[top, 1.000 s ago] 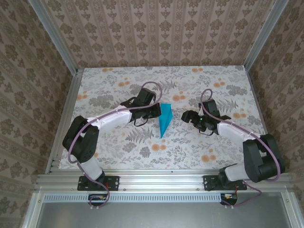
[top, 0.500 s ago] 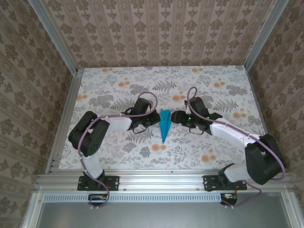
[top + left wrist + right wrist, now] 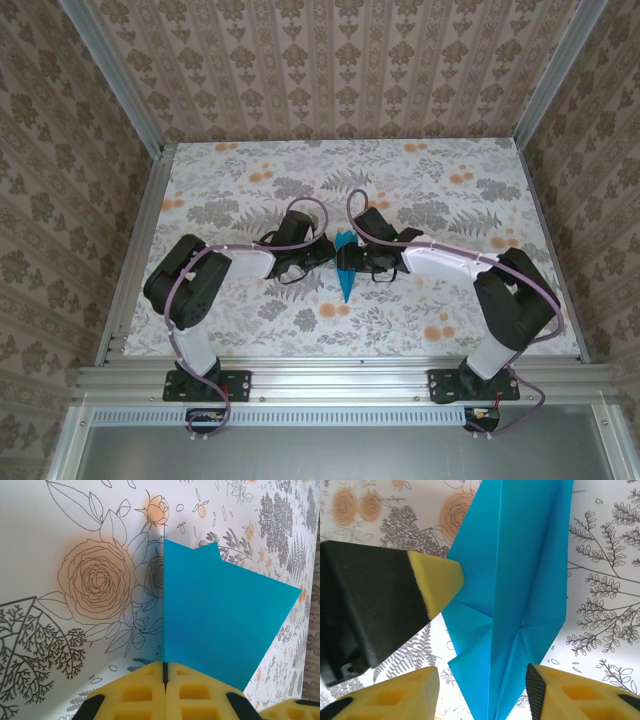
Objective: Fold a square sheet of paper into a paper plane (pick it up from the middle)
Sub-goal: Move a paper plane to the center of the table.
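Observation:
The square sheet of paper is folded into a slim teal paper plane (image 3: 345, 284) near the table's middle, its point toward the near edge. My left gripper (image 3: 327, 252) is shut on it from the left; in the left wrist view the yellow pads (image 3: 145, 690) pinch the plane's (image 3: 220, 615) folded edge. My right gripper (image 3: 347, 260) has come in from the right. In the right wrist view its jaws stand apart on either side of the plane (image 3: 520, 580), right gripper (image 3: 482, 692) open. The left gripper's fingertip (image 3: 437, 577) shows at the plane's other side.
The floral tablecloth (image 3: 450, 180) covers the table. Aluminium rails run along the left side (image 3: 135, 250) and the near edge (image 3: 340, 380). Patterned walls close in the back and both sides.
My right gripper has swung left to the plane and its jaws have narrowed around it. The left gripper stayed shut on the plane, which now looks narrower from above.

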You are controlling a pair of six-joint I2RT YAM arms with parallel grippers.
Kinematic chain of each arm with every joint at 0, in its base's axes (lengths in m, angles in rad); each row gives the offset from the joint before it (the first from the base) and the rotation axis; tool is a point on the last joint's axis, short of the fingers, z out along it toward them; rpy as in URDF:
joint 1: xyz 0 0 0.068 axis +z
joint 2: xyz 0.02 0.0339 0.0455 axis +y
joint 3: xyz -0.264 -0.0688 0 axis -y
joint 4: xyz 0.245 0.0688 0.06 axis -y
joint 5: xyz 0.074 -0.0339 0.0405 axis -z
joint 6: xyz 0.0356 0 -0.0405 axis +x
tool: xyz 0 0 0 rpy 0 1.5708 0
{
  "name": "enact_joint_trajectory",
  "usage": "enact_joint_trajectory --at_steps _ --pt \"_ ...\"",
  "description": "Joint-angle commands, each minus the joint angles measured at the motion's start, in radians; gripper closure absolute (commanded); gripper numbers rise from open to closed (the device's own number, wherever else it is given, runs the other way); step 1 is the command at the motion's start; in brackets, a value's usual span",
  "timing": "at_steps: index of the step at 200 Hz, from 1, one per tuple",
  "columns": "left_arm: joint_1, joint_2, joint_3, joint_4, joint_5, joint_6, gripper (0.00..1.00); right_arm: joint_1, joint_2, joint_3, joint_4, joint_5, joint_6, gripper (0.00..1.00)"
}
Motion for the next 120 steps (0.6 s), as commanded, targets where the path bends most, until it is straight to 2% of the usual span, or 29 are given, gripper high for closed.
enact_joint_trajectory --at_steps 1,29,88,120 --pt "0.007 -0.011 -0.011 0.026 0.019 -0.009 1.0 0.018 0.025 0.027 -0.051 0.041 -0.006 0.44" --pt "0.007 -0.006 -0.012 0.025 0.022 -0.008 1.0 0.034 0.063 0.048 -0.032 0.002 -0.014 0.44" --pt "0.007 0.003 -0.006 0.026 0.03 -0.009 1.0 0.043 0.118 0.069 -0.032 0.009 -0.008 0.47" --pt "0.007 0.001 -0.005 0.009 0.018 -0.005 1.0 0.043 0.113 0.063 -0.03 0.023 0.003 0.55"
